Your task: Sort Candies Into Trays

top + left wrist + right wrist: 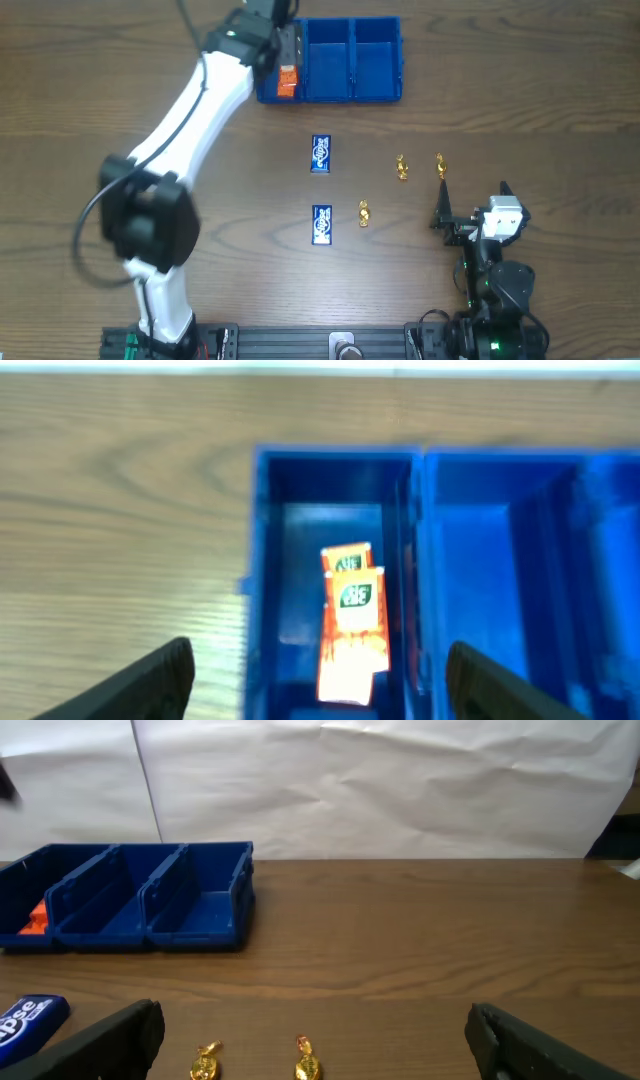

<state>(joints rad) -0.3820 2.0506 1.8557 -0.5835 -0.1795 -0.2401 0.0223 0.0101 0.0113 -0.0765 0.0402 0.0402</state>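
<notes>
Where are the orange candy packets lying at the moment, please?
The orange candy packets lie in the leftmost compartment of the blue plastic tray, at the top view's upper middle, below the left pincer.

A blue three-compartment tray (352,95) holds two overlapping orange candy boxes (352,600) in its left compartment. Two blue packets (321,154) (321,223) and three gold-wrapped candies (364,213) (402,167) (439,164) lie scattered outside it.

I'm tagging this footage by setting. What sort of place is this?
Likely a robotics lab test bench: a wooden table, a white sheet hung behind it, and a blue three-bin tray set out for sorting.
</notes>
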